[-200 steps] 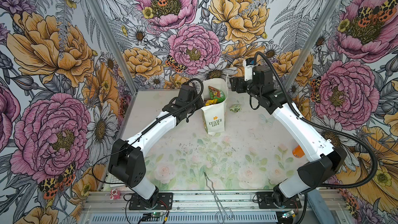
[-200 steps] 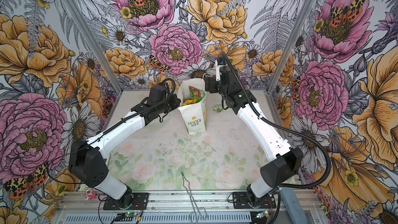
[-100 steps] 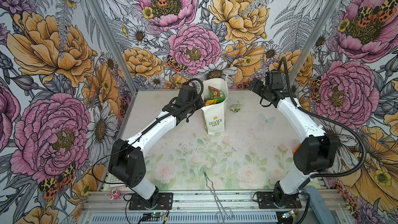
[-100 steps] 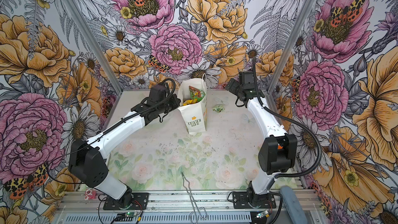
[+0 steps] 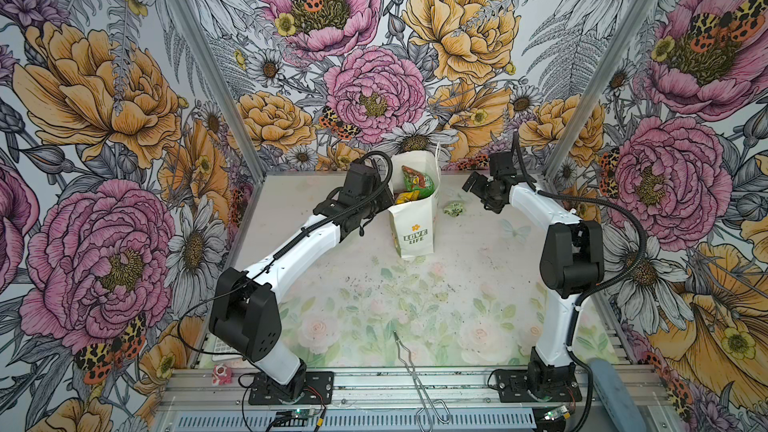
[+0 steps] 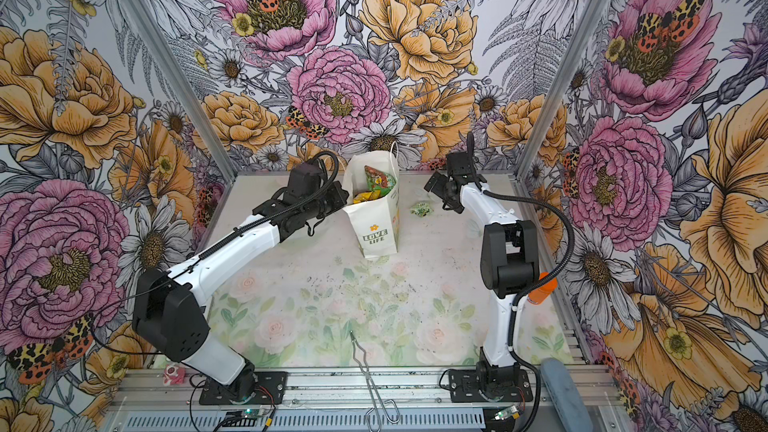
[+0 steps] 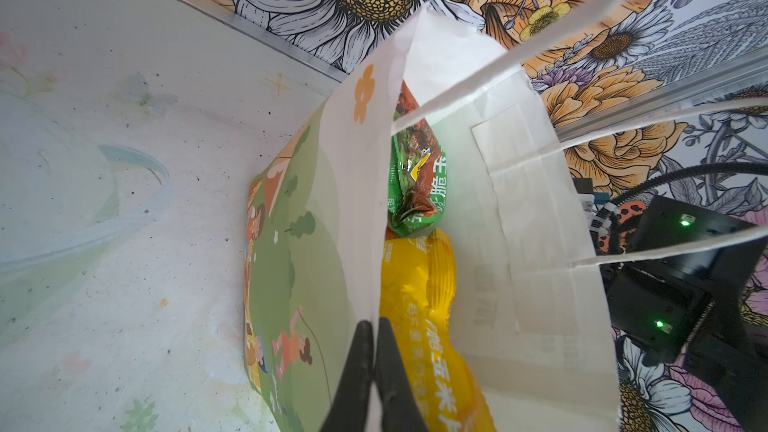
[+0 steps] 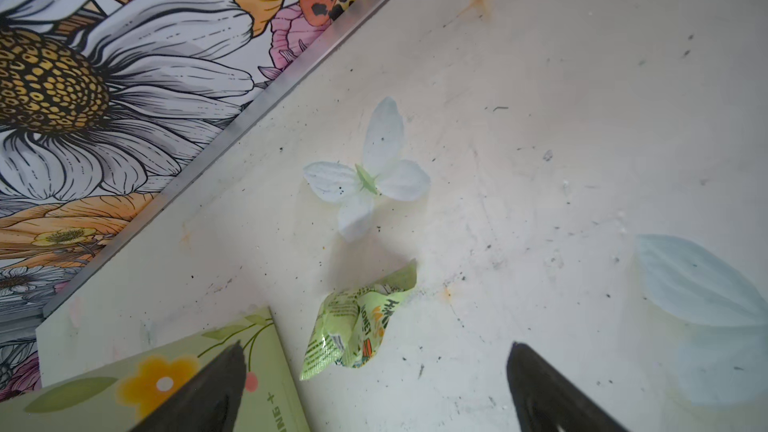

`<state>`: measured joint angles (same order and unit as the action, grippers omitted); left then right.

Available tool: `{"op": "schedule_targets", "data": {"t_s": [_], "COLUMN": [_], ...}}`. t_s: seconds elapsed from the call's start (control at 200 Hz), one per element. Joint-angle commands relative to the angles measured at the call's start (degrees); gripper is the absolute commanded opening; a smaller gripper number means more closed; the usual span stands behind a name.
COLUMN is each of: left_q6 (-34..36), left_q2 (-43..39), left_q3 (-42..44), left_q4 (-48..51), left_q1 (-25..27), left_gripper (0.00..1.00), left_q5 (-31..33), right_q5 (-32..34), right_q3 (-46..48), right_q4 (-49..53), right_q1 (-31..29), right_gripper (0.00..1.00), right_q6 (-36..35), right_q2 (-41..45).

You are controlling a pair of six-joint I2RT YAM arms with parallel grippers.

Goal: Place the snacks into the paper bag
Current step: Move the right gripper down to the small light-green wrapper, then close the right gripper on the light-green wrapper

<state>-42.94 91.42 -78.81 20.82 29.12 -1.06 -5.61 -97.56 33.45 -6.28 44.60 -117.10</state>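
The white paper bag stands upright near the back of the table. Inside it show a green-and-orange snack and a yellow one. My left gripper is shut on the bag's left rim, pinching the paper. A tiny green snack lies on the table just right of the bag. My right gripper hangs open above and to the right of it, with nothing held.
A pale butterfly is printed on the table beside the tiny packet, towards the back wall. An orange bottle stands behind the right arm at the table's right edge. Metal tongs lie at the front middle. The bag's green side is close to one right finger.
My right arm has come down over the tiny green packet, with its jaws wider. The left arm and the bag have not moved.
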Motion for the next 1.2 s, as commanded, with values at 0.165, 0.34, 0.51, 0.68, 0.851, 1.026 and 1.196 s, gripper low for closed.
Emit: {"op": "schedule_targets", "data": {"t_s": [0.165,0.34,0.51,0.68,0.851,1.026,1.196], "left_q6": [1.01,1.10,1.05,1.10,1.06,1.10,1.14], "left_q2": [0.08,-0.01,-0.32,-0.43,-0.27,-0.41,-0.41], "left_q3": [-0.39,-0.24,-0.01,0.12,0.29,0.34,0.23], "left_q4": [-0.12,-0.21,-0.20,-0.13,-0.20,-0.18,-0.23], "left_q1": [-0.03,-0.08,-0.07,-0.12,-0.12,-0.21,-0.31], "left_gripper": [0.00,0.00,0.00,0.00,0.00,0.00,0.00], "left_q5": [-0.70,-0.61,-0.38,-0.34,-0.46,-0.44,-0.57], "right_q5": [-3.84,-4.73,-4.94,-4.43,-4.33,-3.59,-3.27], "right_q3": [-3.64,-4.90,-6.23,-7.06,-7.79,-8.05,-8.50], "right_q4": [-0.14,-0.14,-0.10,-0.05,0.30,0.65,0.88], "right_q1": [-0.64,-1.44,-2.50,-3.39,-3.73,-3.73,-3.73], "right_gripper": [1.00,0.98,0.95,0.94,0.92,0.88,0.81], "right_q6": [1.81,2.16,2.32,2.51,2.28,1.82,0.89], "right_q2": [-4.25,-6.57,-8.72,-10.63,-12.31,-13.24,-13.94]}}
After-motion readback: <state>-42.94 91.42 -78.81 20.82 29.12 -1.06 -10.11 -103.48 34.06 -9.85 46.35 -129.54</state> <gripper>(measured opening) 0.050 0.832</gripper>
